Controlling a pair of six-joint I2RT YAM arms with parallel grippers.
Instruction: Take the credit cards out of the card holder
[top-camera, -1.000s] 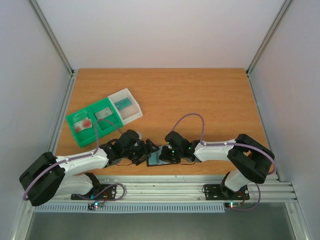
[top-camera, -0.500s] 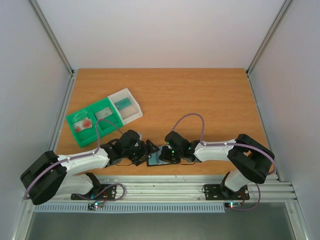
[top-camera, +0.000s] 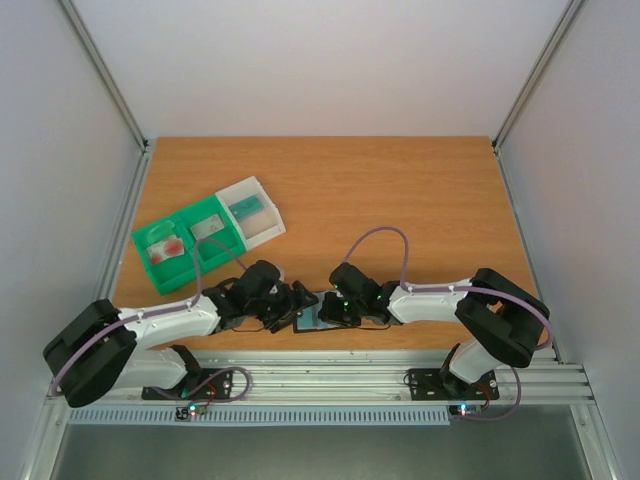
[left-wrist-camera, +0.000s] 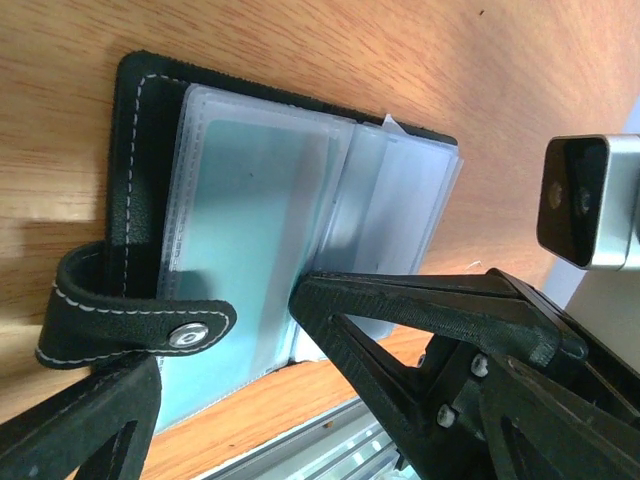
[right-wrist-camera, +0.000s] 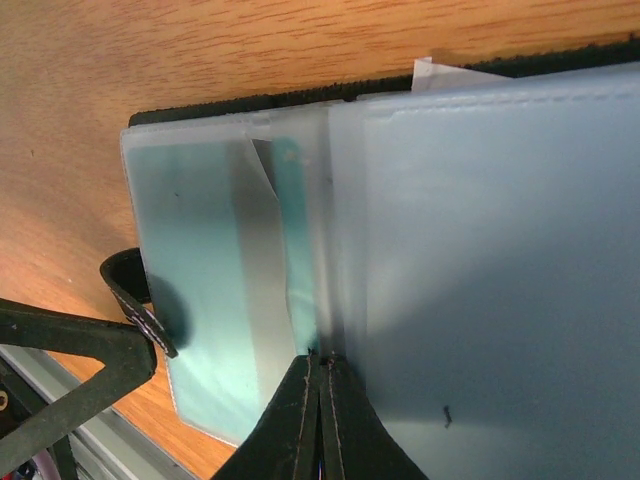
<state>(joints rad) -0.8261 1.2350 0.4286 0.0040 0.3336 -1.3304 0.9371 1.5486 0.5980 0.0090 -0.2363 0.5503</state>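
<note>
1. The small black stitched folding card holder (top-camera: 312, 322) lies open on the wooden table (top-camera: 400, 200) at 6 o'clock, just beyond the arm bases and between both grippers. The green-and-white plastic sorting tray (top-camera: 189, 240) sits well apart at 10 o'clock.
2. The right gripper (right-wrist-camera: 322, 365) has its fingers pressed together, with the tips on the seam between the clear plastic sleeves (right-wrist-camera: 480, 250). I cannot tell whether any film is caught between them. It looks to be acting as a hold-down and is best left planted.
3. The left gripper (left-wrist-camera: 225, 335) is spread wide with nothing between the jaws. It hangs over the holder's left end, just above the black snap tab (left-wrist-camera: 140, 322).
4. A thin teal plastic card (left-wrist-camera: 235, 250) sits inside the sleeve nearest that tab, and it is probably the one to draw out.
5. To do this well:
   - Bring one finger under the card's exposed edge and clear of the tab.
   - Close on the card alone, not on the film.
   - Pull flat along the sleeve.
6. The film looks slippery. A steep pull would likely lift the whole holder off the table.
</note>
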